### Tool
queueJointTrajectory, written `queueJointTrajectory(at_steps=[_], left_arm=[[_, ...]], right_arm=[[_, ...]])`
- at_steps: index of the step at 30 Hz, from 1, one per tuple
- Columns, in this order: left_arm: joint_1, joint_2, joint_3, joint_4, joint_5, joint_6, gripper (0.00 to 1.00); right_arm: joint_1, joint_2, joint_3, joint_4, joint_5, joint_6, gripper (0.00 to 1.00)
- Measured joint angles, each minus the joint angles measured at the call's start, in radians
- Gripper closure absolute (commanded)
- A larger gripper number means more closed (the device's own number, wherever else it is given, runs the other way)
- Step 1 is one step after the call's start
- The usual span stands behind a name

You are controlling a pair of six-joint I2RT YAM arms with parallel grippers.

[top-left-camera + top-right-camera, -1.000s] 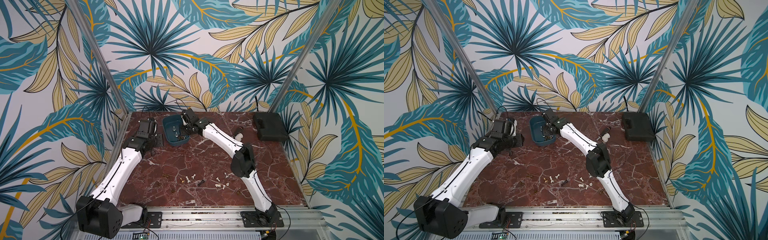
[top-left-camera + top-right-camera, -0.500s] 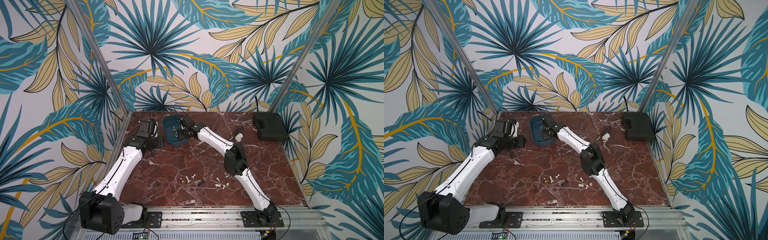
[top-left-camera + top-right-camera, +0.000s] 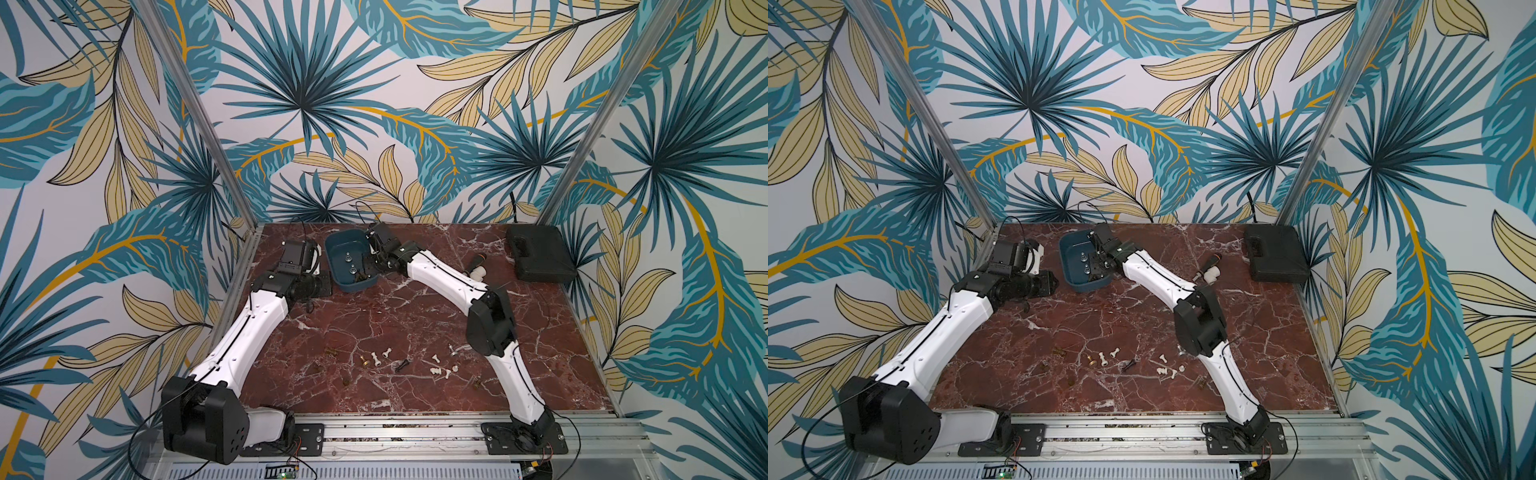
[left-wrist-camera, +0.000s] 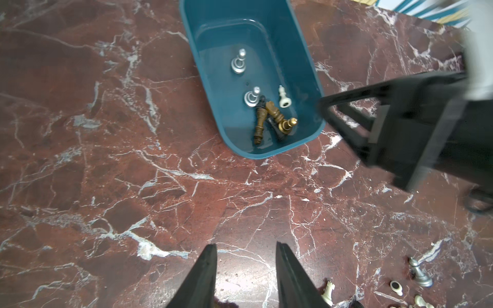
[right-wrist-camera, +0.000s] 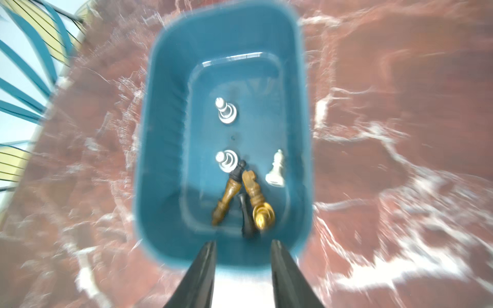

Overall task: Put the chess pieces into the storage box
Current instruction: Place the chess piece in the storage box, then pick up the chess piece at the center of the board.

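Over the storage box (image 5: pixel 165 133), the right hand (image 5: pixel 242 244) stands parted, empty; nearby, the left hand (image 4: pixel 246 246) likewise.

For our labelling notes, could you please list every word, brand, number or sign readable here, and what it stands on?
None: no view shows readable text.
Tiny white mark on the left arm: too small to read.
Storage box, chess pieces, black case: no lettering visible.
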Motion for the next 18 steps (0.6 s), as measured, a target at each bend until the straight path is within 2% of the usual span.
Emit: queueJointTrajectory(at_steps=[5,8,14,18], left_arm=[[-0.208,0.018,0.005,0.048,-0.012,-0.009,0.59],[-0.332,0.063,0.015,0.090,-0.013,-0.022,0.59],[-0.544,0.226,0.084,0.164,0.005,-0.040,0.59],[-0.641,0.358,0.175,0.173,0.031,-0.037,0.58]], right_arm=[[-0.081,-0.387,-0.402,0.163,-0.007,0.079,0.61],[-0.150,-0.556,-0.578,0.206,0.008,0.104,0.61],[-0.218,-0.806,-0.856,0.205,0.077,0.120,0.61],[-0.238,-0.965,-0.963,0.173,0.167,0.115,0.61]])
